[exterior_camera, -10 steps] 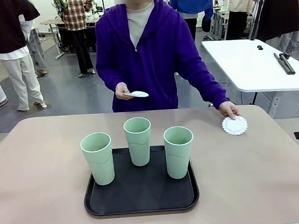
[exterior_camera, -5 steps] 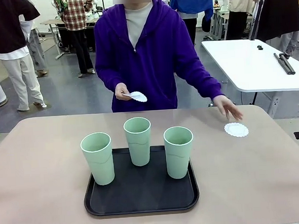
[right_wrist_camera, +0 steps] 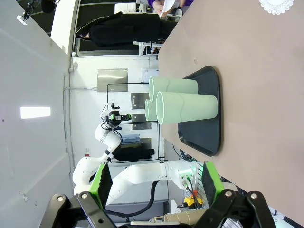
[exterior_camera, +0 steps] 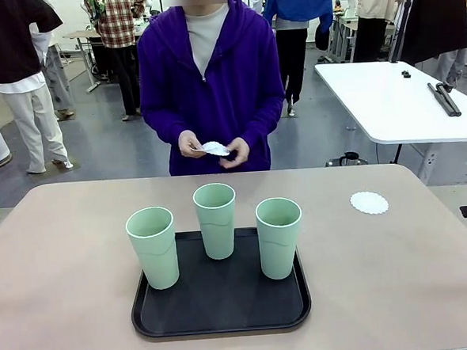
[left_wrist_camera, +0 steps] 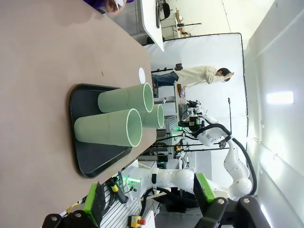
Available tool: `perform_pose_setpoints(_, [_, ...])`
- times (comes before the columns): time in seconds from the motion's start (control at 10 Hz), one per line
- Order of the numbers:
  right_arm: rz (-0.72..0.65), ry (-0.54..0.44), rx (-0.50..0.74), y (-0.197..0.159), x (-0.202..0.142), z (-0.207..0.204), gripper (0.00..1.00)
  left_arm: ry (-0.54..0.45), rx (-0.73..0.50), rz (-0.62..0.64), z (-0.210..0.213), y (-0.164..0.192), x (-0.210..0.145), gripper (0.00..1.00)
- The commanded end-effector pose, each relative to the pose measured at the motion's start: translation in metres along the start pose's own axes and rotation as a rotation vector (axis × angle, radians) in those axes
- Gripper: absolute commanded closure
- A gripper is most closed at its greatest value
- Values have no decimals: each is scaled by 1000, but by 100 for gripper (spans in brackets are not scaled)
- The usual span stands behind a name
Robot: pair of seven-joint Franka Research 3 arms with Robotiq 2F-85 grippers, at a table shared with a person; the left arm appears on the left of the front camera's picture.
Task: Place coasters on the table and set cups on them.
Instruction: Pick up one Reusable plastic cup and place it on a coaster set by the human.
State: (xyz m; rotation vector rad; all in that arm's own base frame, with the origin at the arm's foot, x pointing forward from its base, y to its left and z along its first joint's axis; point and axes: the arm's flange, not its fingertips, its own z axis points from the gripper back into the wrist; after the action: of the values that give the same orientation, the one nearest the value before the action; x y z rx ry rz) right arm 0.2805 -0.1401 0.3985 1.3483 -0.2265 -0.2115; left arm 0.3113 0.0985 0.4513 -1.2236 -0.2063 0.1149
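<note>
Coasters (exterior_camera: 214, 149) are mostly sitting in the person's hands (exterior_camera: 236, 152) at twelve o'clock, beyond the far edge of the table (exterior_camera: 64, 265). One laid coaster (exterior_camera: 368, 202) is lying flat on the tabletop at about two o'clock from the tray (exterior_camera: 222, 320), well apart from it. Three cups (exterior_camera: 279, 237) are standing upright on that tray, none yet on a coaster. I am keeping my left gripper (left_wrist_camera: 149, 202) spread wide with nothing between its pads, and my right gripper (right_wrist_camera: 156, 185) is gaping just as wide and is empty too. I am judging the paper discs to be featherlight, thin and floppy, hard to pinch off a flat surface, so I am leaving them to the person. The cups are looking light, stiff and smooth, and their taper is likely making a low grip slide. I am planning to close around the wall of the cup at three o'clock on the tray, a little below the rim, since it is standing nearest the laid coaster.
</note>
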Motion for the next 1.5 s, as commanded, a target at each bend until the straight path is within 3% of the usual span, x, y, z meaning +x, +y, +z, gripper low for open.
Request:
perform_pose_setpoints(0.0, [1, 1, 4, 1, 0, 0, 0, -4, -18, -12, 2, 1, 0, 0])
perform_pose_setpoints(0.6, [0, 1, -1, 0, 0, 0, 0, -4, -18, -12, 2, 1, 0, 0])
perform_pose_setpoints(0.7, [76, 28, -52, 16, 16, -10, 0, -4, -18, -12, 2, 1, 0, 0])
perform_pose_setpoints(0.8, [125, 90, -122, 27, 32, -18, 0, -4, -18, -12, 2, 1, 0, 0])
perform_pose_setpoints(1.1, [485, 314, -437, 66, 73, -56, 0, -4, -18, -12, 2, 1, 0, 0])
perform_pose_setpoints(1.2, [643, 438, -535, 81, 76, -82, 0, -4, -18, -12, 2, 1, 0, 0])
perform_pose_setpoints(1.4, [855, 594, -652, 97, 62, -134, 0, -4, -18, -12, 2, 1, 0, 0])
